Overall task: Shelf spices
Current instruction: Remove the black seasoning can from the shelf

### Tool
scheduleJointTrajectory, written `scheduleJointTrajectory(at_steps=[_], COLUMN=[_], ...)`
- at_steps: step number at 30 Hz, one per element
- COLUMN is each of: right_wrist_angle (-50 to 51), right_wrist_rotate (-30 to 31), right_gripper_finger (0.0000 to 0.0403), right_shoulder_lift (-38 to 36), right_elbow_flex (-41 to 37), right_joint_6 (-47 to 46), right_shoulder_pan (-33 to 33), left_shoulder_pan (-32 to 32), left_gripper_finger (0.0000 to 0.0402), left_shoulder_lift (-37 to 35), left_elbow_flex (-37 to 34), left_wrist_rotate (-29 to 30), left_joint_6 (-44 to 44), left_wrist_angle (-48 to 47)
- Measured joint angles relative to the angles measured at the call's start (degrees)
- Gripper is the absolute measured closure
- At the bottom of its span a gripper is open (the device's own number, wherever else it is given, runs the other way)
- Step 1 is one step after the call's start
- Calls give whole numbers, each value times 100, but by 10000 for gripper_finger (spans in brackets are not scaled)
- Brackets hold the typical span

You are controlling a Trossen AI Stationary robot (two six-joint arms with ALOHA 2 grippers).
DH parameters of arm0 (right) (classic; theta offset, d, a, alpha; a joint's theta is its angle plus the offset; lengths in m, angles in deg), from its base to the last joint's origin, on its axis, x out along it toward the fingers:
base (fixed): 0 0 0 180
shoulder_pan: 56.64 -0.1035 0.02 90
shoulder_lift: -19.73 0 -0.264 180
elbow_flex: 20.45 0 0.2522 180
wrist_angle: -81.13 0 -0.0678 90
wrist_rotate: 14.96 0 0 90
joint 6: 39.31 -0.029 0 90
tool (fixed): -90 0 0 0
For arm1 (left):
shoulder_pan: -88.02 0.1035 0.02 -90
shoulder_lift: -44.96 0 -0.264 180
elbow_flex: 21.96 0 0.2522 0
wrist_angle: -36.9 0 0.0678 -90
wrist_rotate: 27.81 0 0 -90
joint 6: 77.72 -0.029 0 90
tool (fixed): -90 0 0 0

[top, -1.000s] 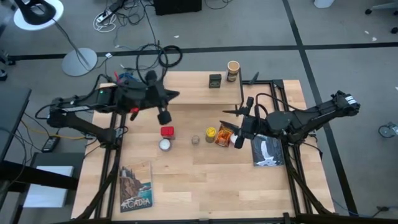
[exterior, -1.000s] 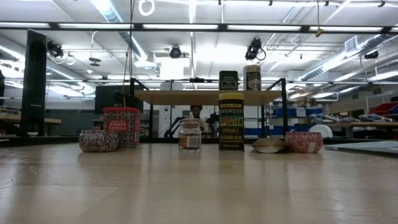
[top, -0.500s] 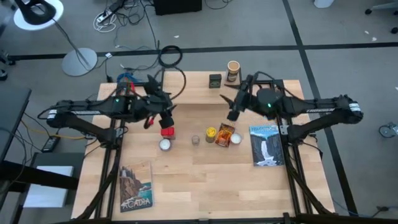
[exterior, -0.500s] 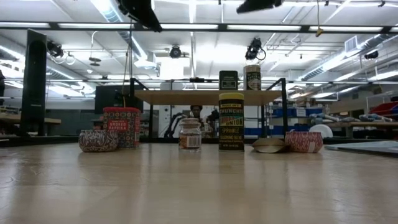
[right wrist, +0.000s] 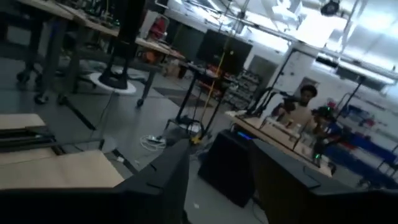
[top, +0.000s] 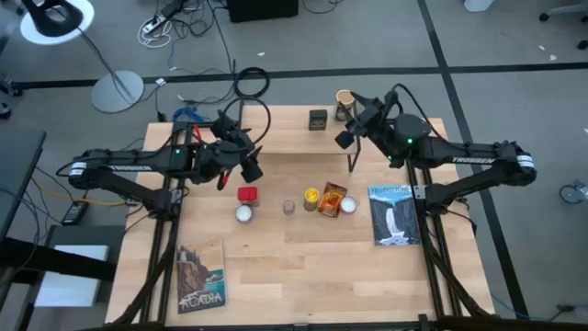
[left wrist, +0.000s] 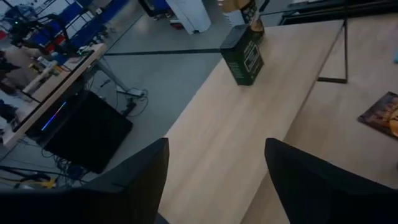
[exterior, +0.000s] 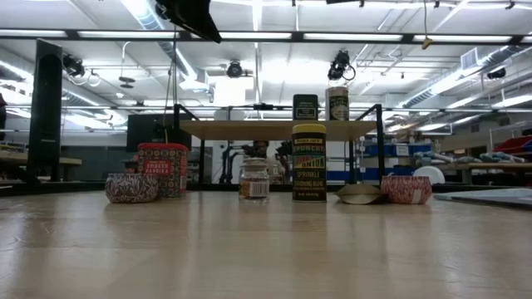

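The shelf (top: 285, 129) stands at the table's far side on thin black legs. On its plank are the dark tin (top: 318, 119) and the tan jar (top: 344, 103). On the table in front stand the red tin (top: 246, 194), the small pale-capped jar (top: 288, 206) and the yellow jar (top: 311, 197). The orange packet (top: 332, 199) lies beside them. My left gripper (top: 250, 167) hangs open and empty between the shelf's near edge and the red tin. My right gripper (top: 342, 139) is open and empty, held level by the shelf's right end. In the left wrist view the dark tin (left wrist: 245, 56) shows on the plank (left wrist: 236, 137).
Two small patterned bowls stand among the spices. One picture book (top: 200, 274) lies near the front left, another (top: 393, 213) at the right. The plank's left half is bare wood. People and workbenches show in the room beyond.
My right gripper has swung from over the orange packet toward the table's far edge, up to the shelf's right end. My left gripper has sunk a little, so that it now shows at the top of the low view. No spice has moved.
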Motion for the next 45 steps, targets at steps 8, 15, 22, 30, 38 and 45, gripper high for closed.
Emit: scheduleJointTrajectory(at_steps=[8, 15, 22, 30, 38, 45], right_wrist_angle=[2021, 5298, 7632, 8082, 8144, 8198], right_wrist_rotate=[-515, -1505, -3170, -4823, -5072, -5081], right_gripper_finger=[260, 226, 176, 156, 149, 148], right_shoulder_lift=[597, 1967, 3047, 3426, 3501, 3898], right_elbow_flex=[1212, 3701, 5286, 5618, 5627, 5619], right_joint_6=[192, -128, -45, 184, 381, 380], right_shoulder_pan=[488, 1055, 1846, 2416, 2491, 2551], left_shoulder_pan=[-2, -2, -2, -4, -4, -4], left_gripper_finger=[153, 154, 154, 154, 154, 154], left_shoulder_lift=[4, 4, 4, 4, 4, 4], left_elbow_flex=[0, 0, 0, 0, 0, 0], left_wrist_rotate=[-19, -53, -124, -288, -429, -633], left_joint_6=[-7, 16, 36, 149, 149, 146], left_wrist_angle=[-2, -5, 0, 25, 81, 75])
